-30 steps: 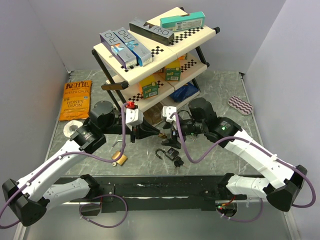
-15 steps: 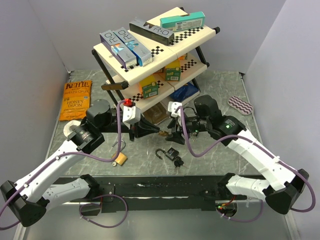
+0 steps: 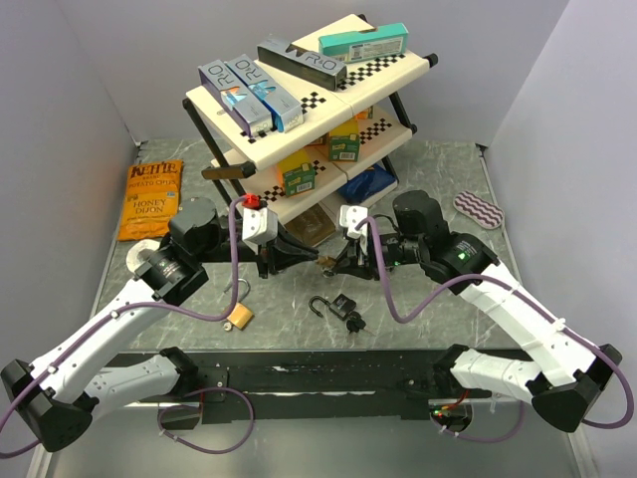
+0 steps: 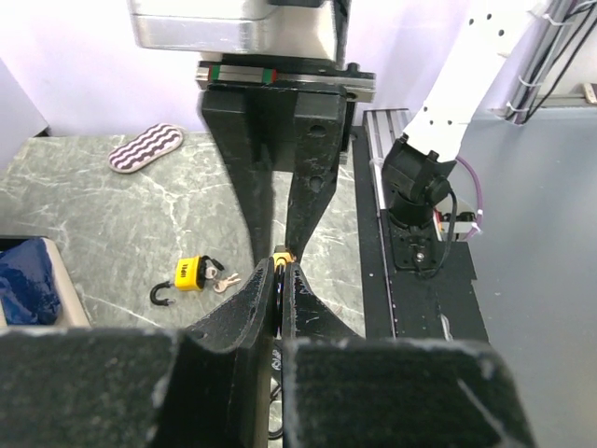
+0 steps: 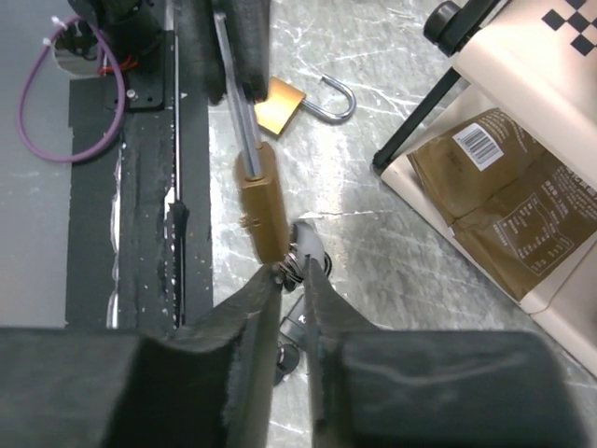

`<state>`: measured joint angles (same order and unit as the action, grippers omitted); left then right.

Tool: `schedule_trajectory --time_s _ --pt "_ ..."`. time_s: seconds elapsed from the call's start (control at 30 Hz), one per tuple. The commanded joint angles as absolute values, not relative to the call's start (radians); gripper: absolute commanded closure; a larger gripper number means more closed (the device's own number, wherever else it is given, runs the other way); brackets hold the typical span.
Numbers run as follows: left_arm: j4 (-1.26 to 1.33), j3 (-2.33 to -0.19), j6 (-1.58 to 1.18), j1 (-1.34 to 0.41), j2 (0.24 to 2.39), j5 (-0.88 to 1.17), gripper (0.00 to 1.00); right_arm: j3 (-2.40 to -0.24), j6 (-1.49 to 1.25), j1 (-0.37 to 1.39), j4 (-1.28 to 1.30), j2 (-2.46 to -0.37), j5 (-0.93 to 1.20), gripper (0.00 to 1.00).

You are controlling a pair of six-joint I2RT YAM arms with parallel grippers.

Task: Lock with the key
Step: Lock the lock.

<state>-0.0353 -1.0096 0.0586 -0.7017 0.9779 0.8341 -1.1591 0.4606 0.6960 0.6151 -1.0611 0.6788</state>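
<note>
Just near of the rack (image 3: 398,68), mid-table, the left gripper (image 4: 280,285) clamps the shackle of a brass padlock (image 5: 256,210) held off the table. The right gripper (image 5: 291,278) pinches the key (image 5: 295,259) at the padlock's bottom end. Two spare locks (image 3: 239,316) lie nearer.

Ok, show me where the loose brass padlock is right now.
Top view, left half of the table: the loose brass padlock lies shackle-open between the left arm and the dark padlock.
</note>
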Motion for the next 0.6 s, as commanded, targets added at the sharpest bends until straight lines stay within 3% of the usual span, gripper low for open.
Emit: schedule_trajectory --time_s 0.0,0.1,0.57 --pt "0.04 -1.022 0.04 -0.696 0.969 0.844 0.99 -1.183 0.477 0.693 0.604 -1.035 0.69 0.88" --pt "0.038 -1.031 0.049 -0.69 0.971 0.851 0.99 -1.164 0.491 0.693 0.606 -1.029 0.68 1.0" --pt "0.034 -1.137 0.008 -0.67 0.988 0.925 0.99 -1.075 0.587 0.635 0.681 -1.015 0.706 1.0"
